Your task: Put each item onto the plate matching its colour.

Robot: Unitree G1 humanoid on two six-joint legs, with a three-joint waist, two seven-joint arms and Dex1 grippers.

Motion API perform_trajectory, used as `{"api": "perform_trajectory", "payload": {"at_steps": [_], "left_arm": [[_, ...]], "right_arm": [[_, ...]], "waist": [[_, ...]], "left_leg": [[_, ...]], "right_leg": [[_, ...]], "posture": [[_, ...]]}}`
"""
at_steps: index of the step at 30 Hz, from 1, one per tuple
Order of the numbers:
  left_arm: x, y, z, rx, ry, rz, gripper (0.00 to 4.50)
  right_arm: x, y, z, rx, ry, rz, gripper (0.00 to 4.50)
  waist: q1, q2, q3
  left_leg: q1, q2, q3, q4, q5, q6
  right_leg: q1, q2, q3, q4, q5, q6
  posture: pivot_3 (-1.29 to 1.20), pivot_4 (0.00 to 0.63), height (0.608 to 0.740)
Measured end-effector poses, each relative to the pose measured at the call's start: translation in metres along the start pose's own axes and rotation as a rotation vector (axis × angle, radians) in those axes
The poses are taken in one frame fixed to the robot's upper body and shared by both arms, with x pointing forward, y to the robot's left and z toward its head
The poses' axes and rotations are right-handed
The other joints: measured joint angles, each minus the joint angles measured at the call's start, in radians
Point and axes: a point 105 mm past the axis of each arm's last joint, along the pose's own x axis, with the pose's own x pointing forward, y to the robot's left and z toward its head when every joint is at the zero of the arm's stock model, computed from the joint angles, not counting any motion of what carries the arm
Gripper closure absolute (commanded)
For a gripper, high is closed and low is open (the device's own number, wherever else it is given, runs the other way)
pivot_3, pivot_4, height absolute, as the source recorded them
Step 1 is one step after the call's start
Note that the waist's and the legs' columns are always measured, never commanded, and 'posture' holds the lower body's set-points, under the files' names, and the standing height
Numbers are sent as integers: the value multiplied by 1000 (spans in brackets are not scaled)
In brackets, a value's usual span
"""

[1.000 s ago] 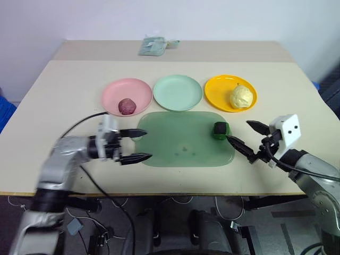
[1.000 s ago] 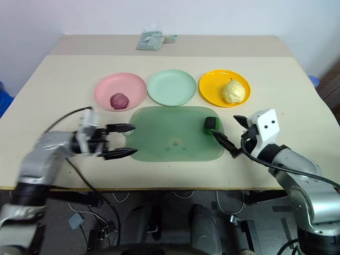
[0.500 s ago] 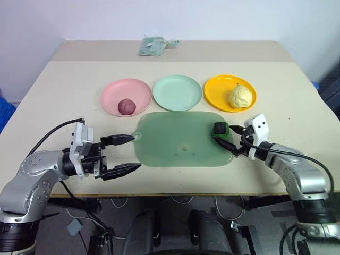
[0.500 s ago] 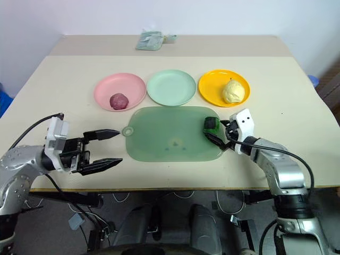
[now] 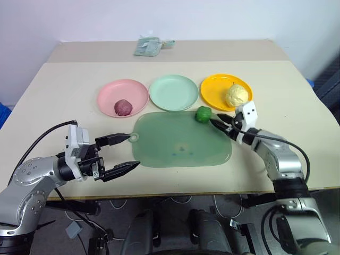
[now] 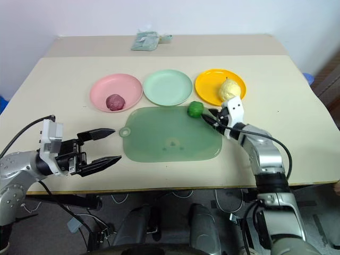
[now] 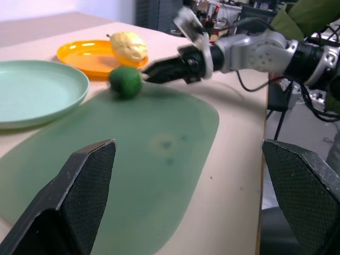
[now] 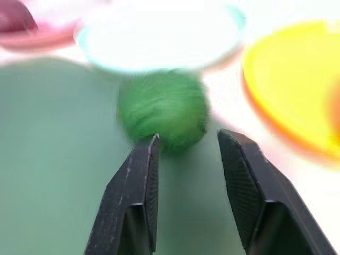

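Resting at the far edge of the translucent green mat (image 5: 180,151), the small green piece (image 5: 203,113) sits just short of the mint plate (image 5: 174,91) and the yellow-orange plate (image 5: 212,91). Right gripper (image 5: 215,120) points at it with jaws drawn narrow and tips at its near side; cannot tell if it is pinched. Left gripper (image 5: 134,150) hangs near the mat's left end, jaws wide, holding nothing. Dark red-purple ball (image 5: 122,107) is on the pink plate (image 5: 106,93), and the pale yellow lump (image 5: 237,95) is on the yellow-orange plate.
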Motion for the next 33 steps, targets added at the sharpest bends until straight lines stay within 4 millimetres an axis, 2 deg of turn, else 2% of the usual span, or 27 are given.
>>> {"api": "perform_trajectory", "payload": {"at_steps": [2,6,11,14,18,21,25,30,33], "left_arm": [[1,0,1,5,-5,13,0],[1,-4,0,-1,-11,39,0],[-4,-8,-1,-3,-7,86,0],[-6,-12,-2,-9,-2,98,0],[-7,-12,-2,-8,-1,112,0],[-7,-11,-1,-4,-3,118,0],[-5,-9,3,14,-15,113,0],[-4,-9,4,17,-17,109,0],[-4,-10,4,16,-17,103,0]], "right_arm": [[14,2,9,-19,-21,23,2839],[38,8,13,-32,-25,68,2839],[44,15,13,12,-15,154,2839],[43,21,11,62,-3,201,1970],[40,28,1,98,40,244,54],[38,31,-6,118,68,253,54],[39,29,-4,103,71,232,54],[35,29,-18,110,107,218,54],[36,31,-19,115,107,215,54]], "waist": [[-1,0,0],[1,0,0],[0,0,0],[0,0,0],[2,0,0],[0,1,0],[0,1,0],[0,1,0],[-2,1,0]], "left_leg": [[0,0,0,0,1,-2],[0,0,0,-1,1,-2],[0,0,0,-1,1,-2],[0,0,0,-1,1,-3],[0,0,0,-1,1,-3],[0,0,0,-1,1,-3],[0,0,0,-1,1,-3],[0,0,1,-1,1,-3],[0,0,1,-1,1,-3]], "right_leg": [[0,0,0,0,0,0],[0,0,0,0,0,0],[0,0,0,0,0,0],[0,0,0,0,0,0],[0,0,0,0,0,0],[0,0,0,0,0,0],[0,0,0,0,0,0],[-1,0,0,0,0,0],[-1,0,0,0,0,0]], "posture": [[0,150,740],[0,150,740],[0,150,740],[0,150,740],[0,150,740],[0,150,740],[0,150,740],[0,150,740],[0,150,740]]}}
